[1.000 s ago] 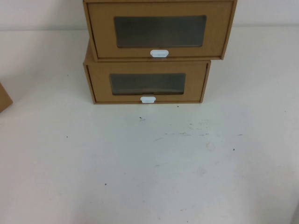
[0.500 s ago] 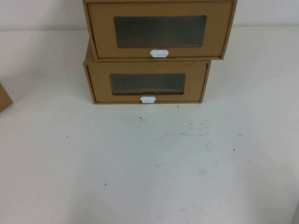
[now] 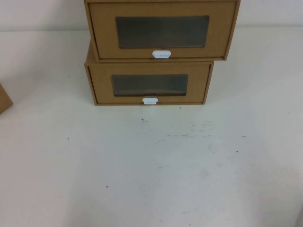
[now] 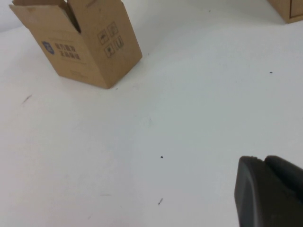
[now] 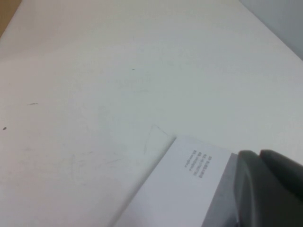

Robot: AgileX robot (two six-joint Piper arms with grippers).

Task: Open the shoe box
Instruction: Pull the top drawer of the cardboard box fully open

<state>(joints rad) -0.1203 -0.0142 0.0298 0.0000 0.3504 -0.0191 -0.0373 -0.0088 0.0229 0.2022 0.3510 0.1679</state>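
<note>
Two brown cardboard shoe boxes are stacked at the back of the white table. The upper box [image 3: 161, 30] and the lower box [image 3: 149, 85] each have a dark window, and both fronts are closed. A white pull tab [image 3: 161, 54] sits on the upper front and another tab [image 3: 150, 100] on the lower. Neither gripper appears in the high view. In the left wrist view, my left gripper [image 4: 263, 159] hangs shut and empty over bare table, far from the boxes. In the right wrist view, my right gripper [image 5: 259, 152] is shut and empty above a white printed sheet [image 5: 184, 189].
A small open cardboard carton [image 4: 80, 40] stands on the table's left side; its corner shows at the left edge of the high view [image 3: 4, 98]. A shoe box corner [image 4: 289, 7] shows in the left wrist view. The white table [image 3: 151, 165] stretches in front of the boxes.
</note>
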